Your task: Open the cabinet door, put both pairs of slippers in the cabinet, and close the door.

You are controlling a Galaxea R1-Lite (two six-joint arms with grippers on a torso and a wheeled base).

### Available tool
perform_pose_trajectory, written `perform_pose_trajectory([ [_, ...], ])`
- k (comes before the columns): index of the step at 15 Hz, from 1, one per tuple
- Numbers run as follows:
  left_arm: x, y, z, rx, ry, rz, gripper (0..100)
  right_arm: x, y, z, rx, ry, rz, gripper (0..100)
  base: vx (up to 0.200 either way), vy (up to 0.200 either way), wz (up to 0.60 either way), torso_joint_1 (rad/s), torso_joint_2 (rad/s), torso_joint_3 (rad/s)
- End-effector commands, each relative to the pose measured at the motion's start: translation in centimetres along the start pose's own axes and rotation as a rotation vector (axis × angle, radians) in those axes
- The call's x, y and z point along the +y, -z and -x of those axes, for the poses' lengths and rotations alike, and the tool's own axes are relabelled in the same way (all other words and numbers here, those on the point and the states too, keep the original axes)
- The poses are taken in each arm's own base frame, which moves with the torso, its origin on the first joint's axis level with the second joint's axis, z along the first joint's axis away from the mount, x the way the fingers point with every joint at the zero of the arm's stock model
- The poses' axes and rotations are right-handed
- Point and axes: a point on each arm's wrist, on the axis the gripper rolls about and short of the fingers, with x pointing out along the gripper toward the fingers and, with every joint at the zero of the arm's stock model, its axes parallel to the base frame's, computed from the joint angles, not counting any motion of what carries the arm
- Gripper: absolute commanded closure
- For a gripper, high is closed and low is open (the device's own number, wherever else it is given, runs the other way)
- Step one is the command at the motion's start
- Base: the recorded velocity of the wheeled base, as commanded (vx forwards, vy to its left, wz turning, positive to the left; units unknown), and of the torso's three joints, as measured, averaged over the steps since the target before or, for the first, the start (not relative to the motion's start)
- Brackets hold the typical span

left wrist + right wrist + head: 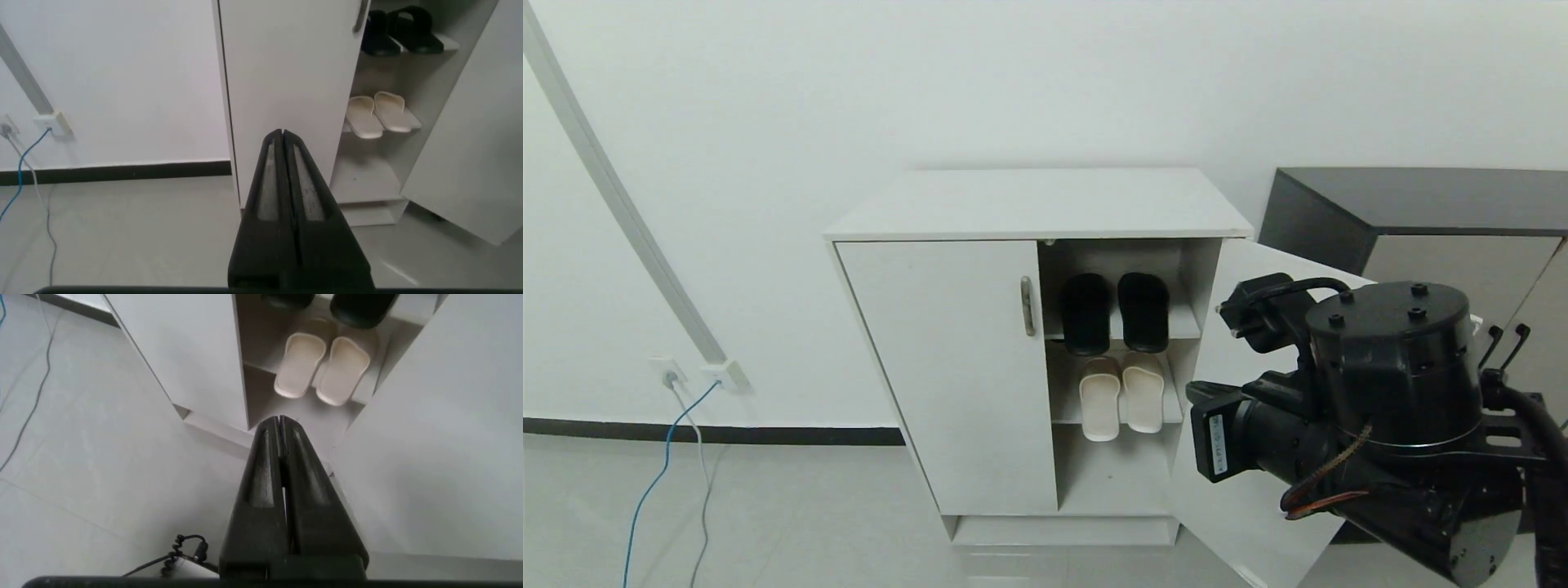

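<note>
Both pairs lie inside the cabinet point(1037, 204), black slippers point(1086, 314) one shelf above white slippers point(1101, 398); its right-hand door point(1233, 523) stands open, upright, beside the right gripper point(280, 423), pinched together, empty; left gripper point(281, 135) likewise, farther off.

The head camera looks forward and down from a short way back, with the cabinet point(947, 376) centred and the right arm point(1380, 408) at 4 o'clock. The left wrist camera sights low along its jaws, the open compartment point(364, 175) at 1 o'clock. The right wrist camera sits nearer, tilted steeply at the floor point(98, 441), that compartment at 12. All three share the pale slippers point(1121, 396)
</note>
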Motion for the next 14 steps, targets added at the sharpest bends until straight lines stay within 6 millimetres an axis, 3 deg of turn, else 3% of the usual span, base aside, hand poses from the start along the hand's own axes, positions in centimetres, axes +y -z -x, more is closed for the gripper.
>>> perform_pose_trajectory([
  [1,0.00,0.00,0.00,0.000,0.000,0.000,100,0.04,0.04,-0.06,0.001,-0.001,0.001,100,0.000,0.000,0.00,0.173,-0.49,-0.315],
  [14,0.00,0.00,0.00,0.000,0.000,0.001,100,0.00,0.31,-0.46,0.013,0.008,0.005,100,0.000,0.000,0.00,0.221,-0.54,-0.322],
])
